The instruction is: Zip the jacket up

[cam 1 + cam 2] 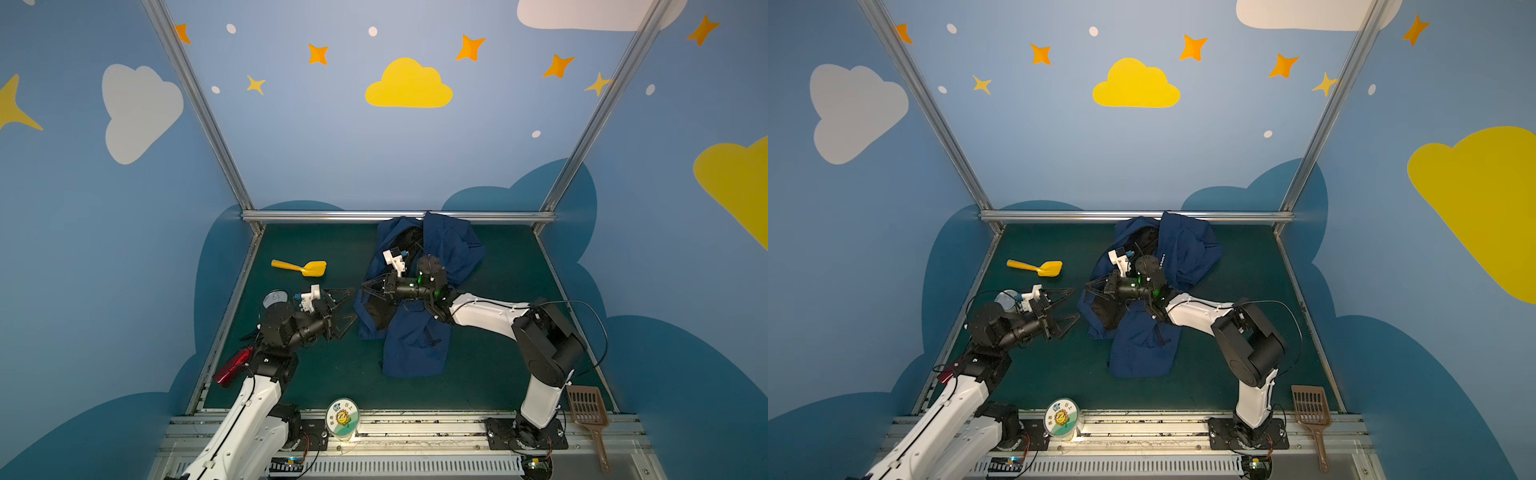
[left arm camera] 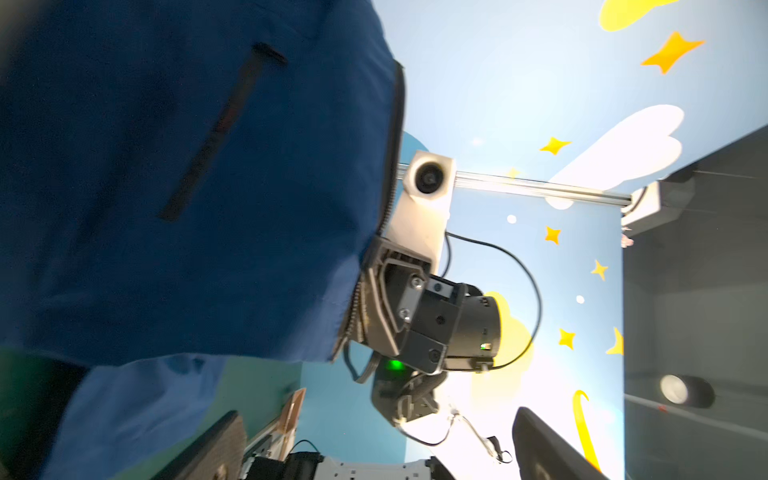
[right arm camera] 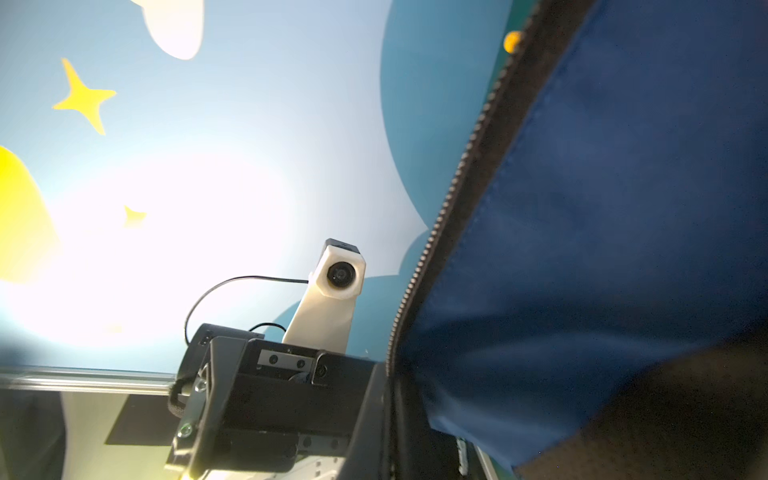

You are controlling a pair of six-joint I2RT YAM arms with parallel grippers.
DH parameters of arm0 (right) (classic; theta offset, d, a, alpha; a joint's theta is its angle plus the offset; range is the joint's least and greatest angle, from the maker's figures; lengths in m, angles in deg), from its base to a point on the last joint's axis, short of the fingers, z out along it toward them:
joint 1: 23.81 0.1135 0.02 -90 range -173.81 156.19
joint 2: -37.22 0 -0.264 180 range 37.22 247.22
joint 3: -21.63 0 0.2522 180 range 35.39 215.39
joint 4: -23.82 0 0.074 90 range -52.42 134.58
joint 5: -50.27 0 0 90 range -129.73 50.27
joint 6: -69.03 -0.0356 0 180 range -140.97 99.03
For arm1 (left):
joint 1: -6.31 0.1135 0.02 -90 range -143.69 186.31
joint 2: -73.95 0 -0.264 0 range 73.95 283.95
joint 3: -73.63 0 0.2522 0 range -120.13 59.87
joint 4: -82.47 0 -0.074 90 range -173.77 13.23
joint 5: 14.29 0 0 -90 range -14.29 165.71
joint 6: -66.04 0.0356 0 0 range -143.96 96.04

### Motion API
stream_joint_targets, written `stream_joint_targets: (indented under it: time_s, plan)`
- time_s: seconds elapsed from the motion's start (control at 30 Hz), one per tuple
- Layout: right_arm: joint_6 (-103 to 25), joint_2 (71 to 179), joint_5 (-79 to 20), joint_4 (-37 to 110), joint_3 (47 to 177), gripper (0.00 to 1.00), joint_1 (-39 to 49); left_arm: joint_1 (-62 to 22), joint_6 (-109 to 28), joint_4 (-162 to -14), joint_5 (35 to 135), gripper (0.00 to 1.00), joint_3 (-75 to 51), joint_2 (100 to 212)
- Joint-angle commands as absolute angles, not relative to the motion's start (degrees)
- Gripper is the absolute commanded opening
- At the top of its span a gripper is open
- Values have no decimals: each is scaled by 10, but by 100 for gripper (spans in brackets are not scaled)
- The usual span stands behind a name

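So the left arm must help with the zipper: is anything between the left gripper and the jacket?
Nothing visible. Only bare green mat lies between the open left gripper and the jacket, whose edge the shut right gripper holds. The yellow scoop lies farther back, off that line.

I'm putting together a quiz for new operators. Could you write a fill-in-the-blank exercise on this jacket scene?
The left end effector has its jaws ____.
The right end effector is shut on the ____.
The scoop behind the left end effector is coloured ____.
Missing words: open; jacket; yellow.
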State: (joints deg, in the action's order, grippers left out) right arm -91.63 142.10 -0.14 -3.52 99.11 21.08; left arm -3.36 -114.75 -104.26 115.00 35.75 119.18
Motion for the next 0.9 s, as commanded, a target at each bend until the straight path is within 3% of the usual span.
stream_joint_targets:
  time_s: [0.0, 0.33, 0.87]
  plan:
    - [-948, 1427, 10, -113, 988, 0, 208, -39, -1189, -1132, 1150, 99, 326, 1229]
    - [-963, 1411, 6, -146, 955, 0, 202, -85, -1202, -1224, 1103, 99, 313, 1326]
    - [-989, 1378, -7, -204, 887, 0, 188, -84, -1199, -1277, 1069, 99, 336, 1403]
